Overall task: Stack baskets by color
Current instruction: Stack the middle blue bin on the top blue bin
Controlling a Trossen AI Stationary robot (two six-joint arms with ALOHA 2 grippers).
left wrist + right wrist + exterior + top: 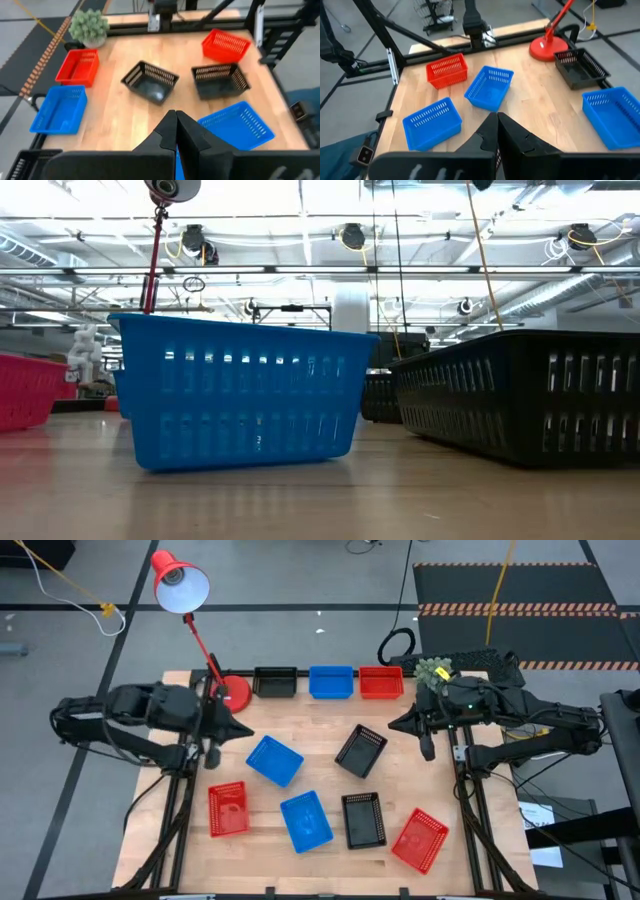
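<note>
Three baskets stand in a row at the table's far edge: black (275, 682), blue (331, 682) and red (381, 682). Several more rest flat on the wood: blue (274, 760), black (361, 750), red (228, 809), blue (306, 820), black (363, 819) and red (420, 839). My left gripper (245, 730) hangs shut above the table's left side, pointing toward the middle, with its fingertips (176, 122) together. My right gripper (395, 723) hangs shut above the right side, facing it. Neither holds anything.
A red desk lamp stands on its round base (233, 693) at the far left corner, its head (180, 585) beyond the table. A small green plant (433, 670) sits at the far right corner. Bare wood shows between the loose baskets and the far row.
</note>
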